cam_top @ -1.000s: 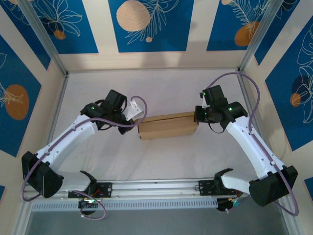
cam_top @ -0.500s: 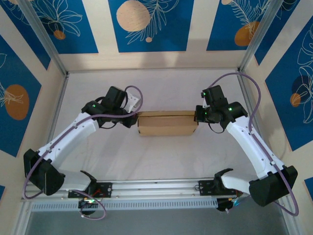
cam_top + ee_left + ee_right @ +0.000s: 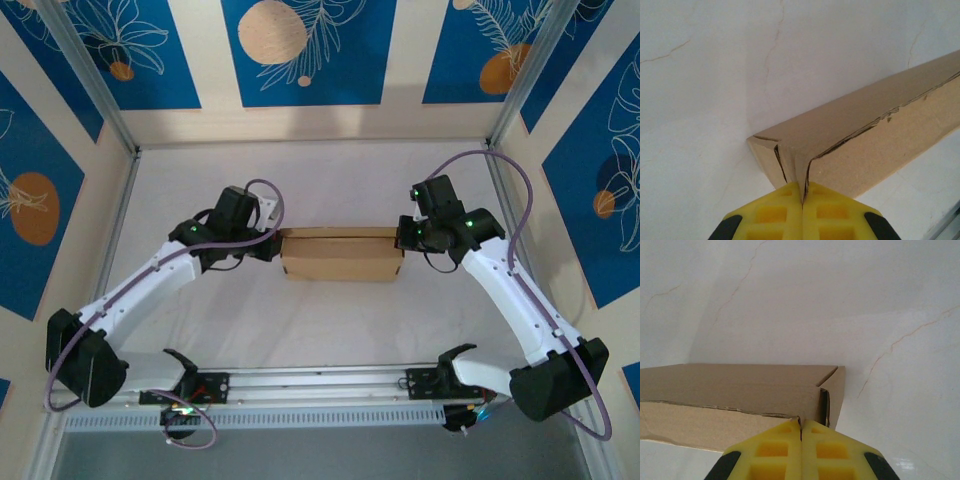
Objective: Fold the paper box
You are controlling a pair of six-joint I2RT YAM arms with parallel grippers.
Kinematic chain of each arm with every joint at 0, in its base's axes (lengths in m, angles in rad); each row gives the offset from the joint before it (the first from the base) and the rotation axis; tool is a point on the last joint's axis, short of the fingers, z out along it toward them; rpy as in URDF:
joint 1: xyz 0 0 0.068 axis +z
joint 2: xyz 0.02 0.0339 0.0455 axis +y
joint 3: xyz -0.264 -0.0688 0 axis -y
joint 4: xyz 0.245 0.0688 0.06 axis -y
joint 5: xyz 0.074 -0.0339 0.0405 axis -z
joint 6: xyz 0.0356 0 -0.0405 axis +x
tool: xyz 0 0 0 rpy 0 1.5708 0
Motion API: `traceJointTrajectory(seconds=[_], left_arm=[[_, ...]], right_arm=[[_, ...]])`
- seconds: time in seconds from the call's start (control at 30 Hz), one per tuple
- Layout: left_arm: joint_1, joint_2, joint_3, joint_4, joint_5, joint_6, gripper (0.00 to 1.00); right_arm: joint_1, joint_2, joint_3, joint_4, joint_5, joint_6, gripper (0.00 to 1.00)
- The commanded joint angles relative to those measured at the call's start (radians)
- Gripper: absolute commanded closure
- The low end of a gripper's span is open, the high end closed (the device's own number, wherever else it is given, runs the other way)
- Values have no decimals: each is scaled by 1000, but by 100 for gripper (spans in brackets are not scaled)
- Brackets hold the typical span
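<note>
The paper box point(image 3: 342, 254) is a closed, shallow brown cardboard block lying across the middle of the white table. My left gripper point(image 3: 272, 246) is shut, its yellow tips pushed against the box's left end. In the left wrist view the left gripper point(image 3: 802, 192) meets the paper box point(image 3: 865, 125) at a corner seam where a flap edge gapes slightly. My right gripper point(image 3: 405, 240) is shut as well and presses on the right end. In the right wrist view the right gripper point(image 3: 800, 427) touches the paper box point(image 3: 730, 385) beside a narrow dark slit at the end flap.
The box lies on a white table point(image 3: 330, 190) walled by blue-and-cream panels. An aluminium rail point(image 3: 320, 384) with the arm bases runs along the near edge. Metal frame posts point(image 3: 95, 85) stand at the back corners.
My left gripper has turned and shifted slightly toward the back, staying at the box's left end. The box has squared up, its left end shifting slightly. The right arm has hardly moved.
</note>
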Motion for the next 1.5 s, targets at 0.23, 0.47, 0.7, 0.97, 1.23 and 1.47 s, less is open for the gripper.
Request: traceJointTrajectory(seconds=[0.23,0.47,0.7,0.97,1.23,1.47], left_arm=[[-7,-34,-19,83,-18,-56,100],[-5,-45,-39,96,-41,-62,100],[-6,-46,-71,124,-49,-61,100],[-5,-49,-82,122,-64,-50,100],[-4,-60,-135,161,-65,-41,100],[-4,-96,-198,216,-70,-33,100]], right_arm=[[57,17,-3,-34,-18,-106,100],[95,12,-19,-39,48,-141,100],[92,-5,-82,33,34,-84,100],[81,3,-79,44,-6,-28,100],[83,-21,-133,73,16,-12,100],[98,-68,-196,122,51,16,100]])
